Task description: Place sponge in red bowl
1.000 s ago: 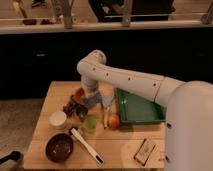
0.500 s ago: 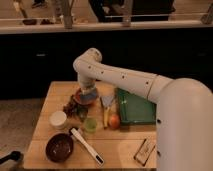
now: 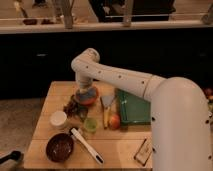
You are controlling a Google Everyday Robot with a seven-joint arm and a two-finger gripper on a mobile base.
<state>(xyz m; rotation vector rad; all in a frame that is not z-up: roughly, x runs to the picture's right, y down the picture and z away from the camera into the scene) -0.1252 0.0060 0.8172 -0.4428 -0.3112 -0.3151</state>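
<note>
The red bowl sits on the wooden table, left of centre towards the back. My gripper hangs from the white arm straight down over the bowl. A blue-grey patch, the sponge, shows at the gripper's tip just above the bowl's inside, and the gripper looks shut on it. The arm's wrist hides the back of the bowl.
A grey-blue scraper with a yellow handle and an apple lie right of the bowl, beside a green tray. In front are a dark bag, white cup, green cup, maroon bowl, white utensil and a small box.
The arm has shifted slightly left, still holding the blue-grey sponge over the red bowl. The other things on the table have not moved.
</note>
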